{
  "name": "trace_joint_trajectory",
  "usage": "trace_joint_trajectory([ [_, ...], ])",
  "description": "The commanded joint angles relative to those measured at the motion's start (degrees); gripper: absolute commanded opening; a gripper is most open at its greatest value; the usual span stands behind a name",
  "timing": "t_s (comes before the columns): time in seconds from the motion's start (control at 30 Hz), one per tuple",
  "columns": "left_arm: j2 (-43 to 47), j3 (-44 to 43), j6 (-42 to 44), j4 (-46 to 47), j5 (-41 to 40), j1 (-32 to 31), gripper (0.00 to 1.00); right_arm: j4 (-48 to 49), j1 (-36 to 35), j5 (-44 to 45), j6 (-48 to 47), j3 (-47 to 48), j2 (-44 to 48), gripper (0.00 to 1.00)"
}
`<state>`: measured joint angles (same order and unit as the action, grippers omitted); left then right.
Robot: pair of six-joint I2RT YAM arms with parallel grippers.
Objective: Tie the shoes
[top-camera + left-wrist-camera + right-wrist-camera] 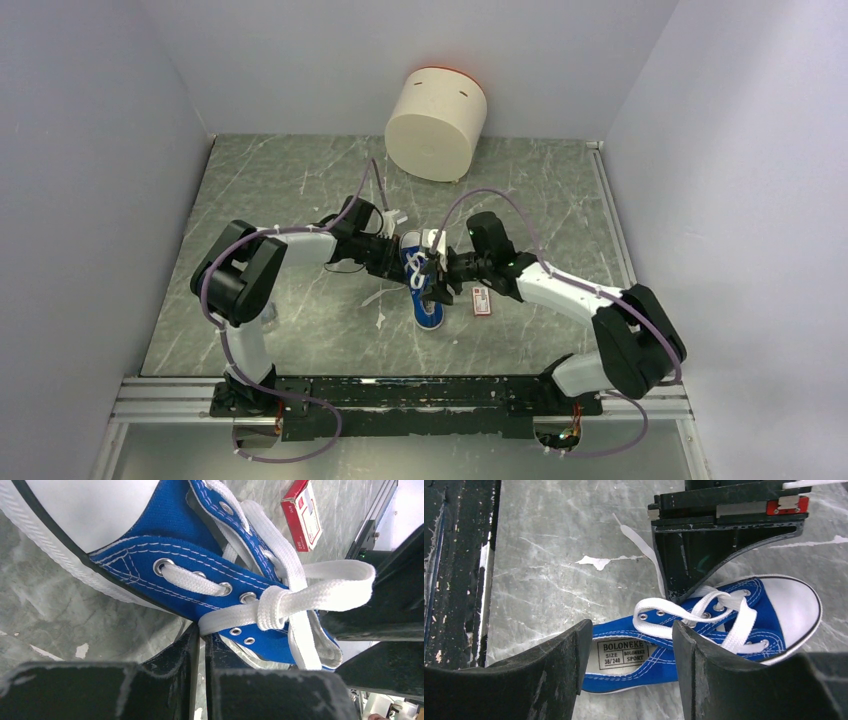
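Note:
The blue canvas sneaker [428, 312] lies on the marble table between both arms, toe cap toward the back. In the left wrist view [170, 535] its white laces [280, 555] cross in a knot [272, 611]. My left gripper [200, 632] is shut on a lace strand running from that knot, at the shoe's side [402, 262]. A lace loop [350, 575] reaches toward my right gripper. My right gripper [631, 642] is open and hovers over the heel opening and size label [624, 652], fingers [704, 660] apart, holding nothing [438, 285].
A red-and-white flat packet [481, 300] lies just right of the shoe and shows in the left wrist view [304, 515]. A cream cylindrical tub [436, 122] stands at the back. A loose lace end [639, 542] trails on the table left of the shoe.

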<state>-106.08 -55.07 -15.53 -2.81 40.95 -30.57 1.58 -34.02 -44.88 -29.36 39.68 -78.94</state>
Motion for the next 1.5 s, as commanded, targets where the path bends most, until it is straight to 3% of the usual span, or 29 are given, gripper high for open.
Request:
trace_joint_trajectory([
  [0.0, -1.7, -0.2, 1.1, 0.7, -2.1, 0.3, 0.12, 3.7, 0.0, -2.8, -1.2, -0.2, -2.3, 0.62],
  [0.33, -1.8, -0.6, 1.1, 0.0, -1.5, 0.3, 0.10, 8.4, -0.7, -3.0, 2.6, -0.6, -7.2, 0.51],
  [0.6, -2.4, -1.2, 0.8, -0.7, -1.4, 0.3, 0.10, 20.7, -4.2, 2.2, 9.4, -5.4, -6.6, 0.46],
  [0.7, -2.5, -1.3, 0.4, -1.2, -1.4, 0.6, 0.08, 20.8, -5.4, 6.0, 10.4, -6.5, -5.2, 0.27],
  [0.83, -2.5, -1.4, 0.1, -1.5, -1.0, 0.6, 0.07, 22.5, -5.8, 13.1, 16.2, -9.2, 0.0, 0.17],
  [0.93, -2.9, -2.2, 0.9, -3.3, -1.7, 0.7, 0.05, 8.2, -5.8, 13.7, 26.7, -1.0, 1.3, 0.00],
  [1.03, -4.8, -4.5, 2.3, -6.3, -2.8, 0.7, 0.05, -8.6, -5.9, 12.3, 39.6, 7.6, 2.1, 0.00],
  [1.17, -5.7, -7.0, 3.4, -10.2, -4.9, 0.7, 0.05, -17.5, -5.3, 10.5, 56.1, 12.5, 3.5, 0.00],
  [1.3, -4.3, -6.4, 2.0, -11.5, -6.7, 0.7, 0.05, -39.5, -3.6, 8.0, 57.4, 26.0, -2.3, 0.00],
  [1.47, -3.2, -4.7, 1.4, -10.6, -5.8, 0.7, 0.05, -51.2, -2.0, 2.5, 58.6, 31.9, -6.9, 0.00],
])
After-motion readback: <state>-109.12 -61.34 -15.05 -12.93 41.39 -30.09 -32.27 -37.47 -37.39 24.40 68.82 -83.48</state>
